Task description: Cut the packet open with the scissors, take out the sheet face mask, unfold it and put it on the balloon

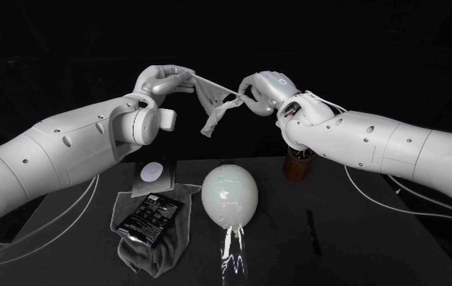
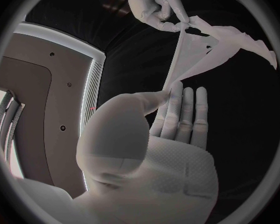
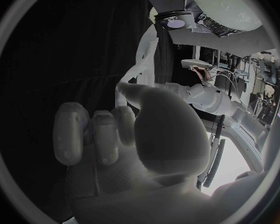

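Both arms raised above the table point(image 1: 367, 247), hands facing each other at the same height. Left arm point(image 1: 76, 143) bent at the elbow, forearm angled up and inward; left hand point(image 1: 166, 80) grasps one upper corner of the sheet face mask point(image 1: 215, 108). In the left wrist view the thumb presses the mask edge against the side of the nearest finger while the other fingers point(image 2: 190, 112) lie straight and side by side. Right arm point(image 1: 377, 143) mirrors this pose; right hand point(image 1: 262, 94) pinches the opposite corner, remaining fingers curled in toward the palm. The mask's top edge is pulled taut between the two hands; the rest hangs below them, bunched, and looks only partly unfolded, though the folds are hard to read. Balloon point(image 1: 229, 196) lies on the table well below the hands, roughly under the gap between them. Packet point(image 1: 151, 217) lies on a grey cloth point(image 1: 151, 253) beneath the left forearm, just beside the balloon. Brown upright container point(image 1: 298, 163) stands under the right forearm.
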Controlling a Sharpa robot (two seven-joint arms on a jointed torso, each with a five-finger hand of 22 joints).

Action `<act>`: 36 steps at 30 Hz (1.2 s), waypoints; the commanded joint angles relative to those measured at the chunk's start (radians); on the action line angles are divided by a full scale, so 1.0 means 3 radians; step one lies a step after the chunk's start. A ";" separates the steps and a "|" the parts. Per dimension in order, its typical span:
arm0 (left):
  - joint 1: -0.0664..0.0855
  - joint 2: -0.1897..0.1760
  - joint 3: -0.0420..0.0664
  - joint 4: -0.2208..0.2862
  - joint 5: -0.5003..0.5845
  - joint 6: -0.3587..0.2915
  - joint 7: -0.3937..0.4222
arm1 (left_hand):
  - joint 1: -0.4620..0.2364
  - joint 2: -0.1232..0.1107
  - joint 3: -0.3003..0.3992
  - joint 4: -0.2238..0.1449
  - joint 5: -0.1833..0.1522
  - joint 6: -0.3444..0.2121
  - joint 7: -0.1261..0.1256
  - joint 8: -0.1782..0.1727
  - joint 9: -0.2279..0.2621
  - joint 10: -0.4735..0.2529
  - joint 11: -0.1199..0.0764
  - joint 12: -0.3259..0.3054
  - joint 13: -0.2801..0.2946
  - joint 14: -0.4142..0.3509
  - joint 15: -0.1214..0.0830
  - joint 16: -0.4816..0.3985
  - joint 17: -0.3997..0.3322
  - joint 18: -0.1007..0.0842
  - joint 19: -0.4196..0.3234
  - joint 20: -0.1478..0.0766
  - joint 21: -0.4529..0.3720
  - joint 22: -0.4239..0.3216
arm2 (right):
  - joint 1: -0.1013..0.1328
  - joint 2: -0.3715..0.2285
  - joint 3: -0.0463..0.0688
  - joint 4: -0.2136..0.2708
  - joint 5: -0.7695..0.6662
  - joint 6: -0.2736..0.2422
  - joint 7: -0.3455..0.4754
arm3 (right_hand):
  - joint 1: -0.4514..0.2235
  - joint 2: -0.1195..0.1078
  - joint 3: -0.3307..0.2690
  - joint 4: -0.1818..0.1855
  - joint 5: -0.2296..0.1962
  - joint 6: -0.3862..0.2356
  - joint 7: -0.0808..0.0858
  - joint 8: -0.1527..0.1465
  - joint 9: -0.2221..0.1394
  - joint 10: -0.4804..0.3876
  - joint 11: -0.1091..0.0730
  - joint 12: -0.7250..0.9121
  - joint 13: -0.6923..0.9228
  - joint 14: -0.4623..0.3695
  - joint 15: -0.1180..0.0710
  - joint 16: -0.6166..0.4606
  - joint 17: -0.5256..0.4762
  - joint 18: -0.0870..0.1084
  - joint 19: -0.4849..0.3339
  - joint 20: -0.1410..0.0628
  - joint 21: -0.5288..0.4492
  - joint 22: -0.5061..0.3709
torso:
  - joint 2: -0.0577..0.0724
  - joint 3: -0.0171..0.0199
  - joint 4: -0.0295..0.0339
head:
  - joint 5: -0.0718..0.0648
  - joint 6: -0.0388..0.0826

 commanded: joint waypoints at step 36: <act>-0.0510 0.0129 -0.0082 -0.0349 0.1532 0.1000 0.0065 | -0.0292 0.0486 0.0469 0.0607 0.0021 -0.1723 0.0214 0.1514 0.1848 -0.0481 0.0189 -0.0596 -0.0098 0.1303 0.0005 -0.1356 -0.0382 0.0110 0.1437 -0.0071 -0.1484 -0.1495 | 0.0172 -0.0233 0.0076 0.0650 0.0609 0.0037 0.0085 | 0.0008 0.0011 0.0018 -0.0004 0.0016 0.0028 0.0004 0.0134 -0.0006 0.0052 0.0003 -0.0001 0.0339 0.0348 -0.0034 0.0015 0.0876 -0.0053 0.0042 -0.0009 -0.0017 0.0683 | -0.0002 -0.0006 -0.0001 | 0.0005 0.0037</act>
